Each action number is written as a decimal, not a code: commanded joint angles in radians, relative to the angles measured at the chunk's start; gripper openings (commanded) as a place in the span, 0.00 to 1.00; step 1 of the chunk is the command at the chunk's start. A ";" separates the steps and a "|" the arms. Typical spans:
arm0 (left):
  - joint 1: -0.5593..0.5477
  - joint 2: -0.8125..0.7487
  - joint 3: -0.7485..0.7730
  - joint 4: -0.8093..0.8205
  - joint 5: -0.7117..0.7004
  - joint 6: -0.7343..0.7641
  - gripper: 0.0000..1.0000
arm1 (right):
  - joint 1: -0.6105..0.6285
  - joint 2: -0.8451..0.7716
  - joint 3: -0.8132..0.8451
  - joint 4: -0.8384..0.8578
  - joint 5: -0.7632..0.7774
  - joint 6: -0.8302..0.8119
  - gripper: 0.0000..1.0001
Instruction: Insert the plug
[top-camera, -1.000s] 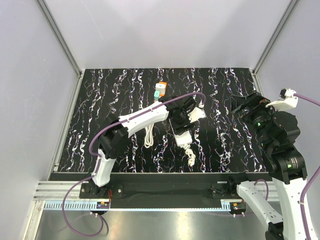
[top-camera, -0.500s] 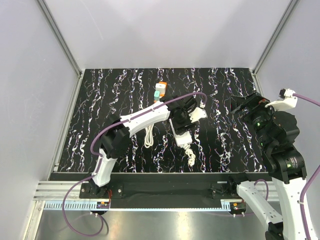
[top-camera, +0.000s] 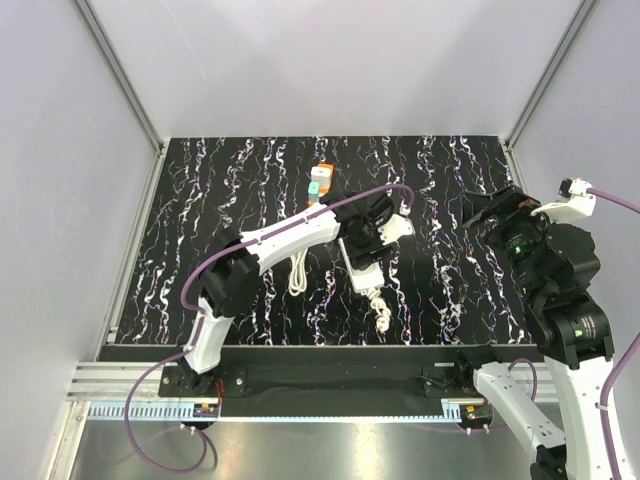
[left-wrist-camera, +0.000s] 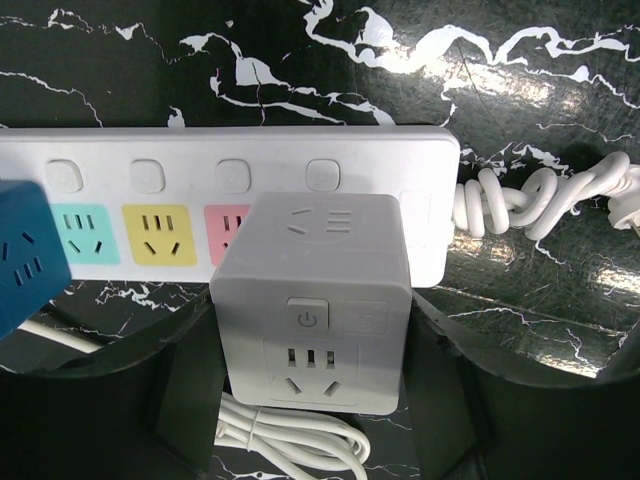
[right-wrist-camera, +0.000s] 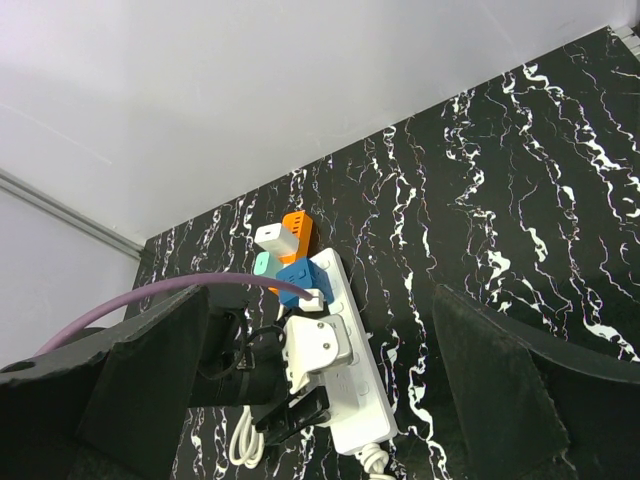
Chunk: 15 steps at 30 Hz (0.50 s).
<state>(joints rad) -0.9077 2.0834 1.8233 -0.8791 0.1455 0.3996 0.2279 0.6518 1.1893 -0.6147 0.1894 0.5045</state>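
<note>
Two arms: both reach over the black, white-veined table (top-camera: 200, 200), the left over its middle and the right at its right side.
Left gripper (left-wrist-camera: 312, 400): clamped on the white cube adapter (left-wrist-camera: 310, 290), with one dark finger (left-wrist-camera: 185, 400) against each of its sides.
White cube adapter: upright on the power strip (left-wrist-camera: 380, 160), at the end nearest the cable and partly covering the pink socket (left-wrist-camera: 228, 228).
Plug (left-wrist-camera: 25, 250): a blue cube resting on the strip towards its far end, just beside the teal socket (left-wrist-camera: 85, 232). The teal, yellow and pink sockets lie between it and the white adapter. Whether its pins are seated cannot be told.
Neighbours of the plug: the orange-and-white plug (right-wrist-camera: 290, 232) sits just beyond it.
Right gripper (right-wrist-camera: 325, 370): fingers spread wide with nothing between them, raised well apart from the strip.
Cable (left-wrist-camera: 540, 200): white and coiled, leaving the strip's near end.
</note>
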 joint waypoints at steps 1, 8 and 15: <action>-0.008 -0.020 -0.030 -0.050 -0.024 -0.018 0.00 | -0.002 -0.001 -0.002 0.023 -0.013 -0.007 1.00; -0.007 0.024 0.010 -0.073 -0.070 -0.047 0.00 | -0.002 -0.003 0.000 0.021 -0.013 -0.006 1.00; -0.007 0.032 0.017 -0.081 -0.101 -0.050 0.00 | -0.002 -0.006 0.000 0.021 -0.008 -0.017 1.00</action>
<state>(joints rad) -0.9123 2.0834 1.8252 -0.8948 0.0963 0.3588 0.2279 0.6502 1.1877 -0.6147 0.1894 0.5041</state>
